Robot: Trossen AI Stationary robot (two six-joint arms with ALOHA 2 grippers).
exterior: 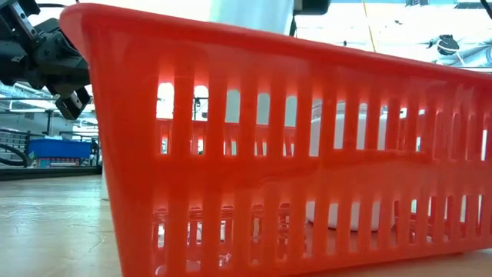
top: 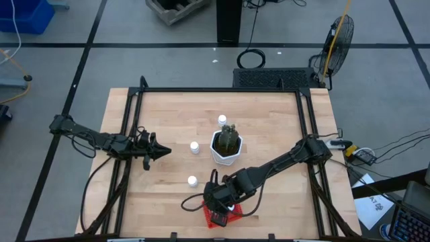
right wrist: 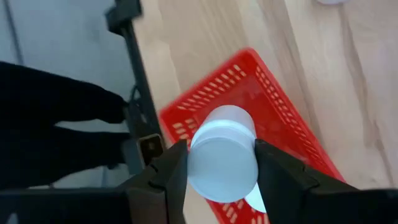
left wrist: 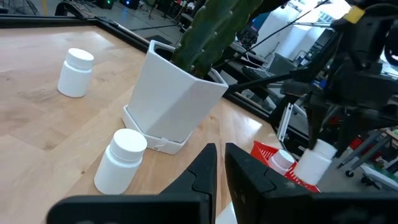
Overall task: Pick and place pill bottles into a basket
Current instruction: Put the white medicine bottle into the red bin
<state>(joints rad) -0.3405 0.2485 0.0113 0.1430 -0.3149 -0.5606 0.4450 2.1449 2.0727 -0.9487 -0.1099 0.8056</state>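
- Bench (top: 269, 134): the plant pot (top: 226, 149) stands mid-bench; the red basket (top: 216, 216) lies just beside it at the near edge.
- Right gripper (right wrist: 221, 163): clamped on a pill bottle (right wrist: 222, 155) directly over the basket. Judged step: placing; next, lower and release.
- Left gripper (top: 163, 151): closed, empty, waiting well apart from the pot.
- Three bottles (top: 194, 147) remain near the pot; one lies inside the basket.

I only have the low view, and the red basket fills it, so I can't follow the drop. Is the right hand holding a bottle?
Observer: Yes, the right hand is shut on a pill bottle, above the basket.
Operator: Is anything in the basket already?
Observer: One earlier bottle sits inside it.
Operator: How many are left on the table?
Observer: Three loose bottles sit near the white pot. The left hand waits shut to their left.
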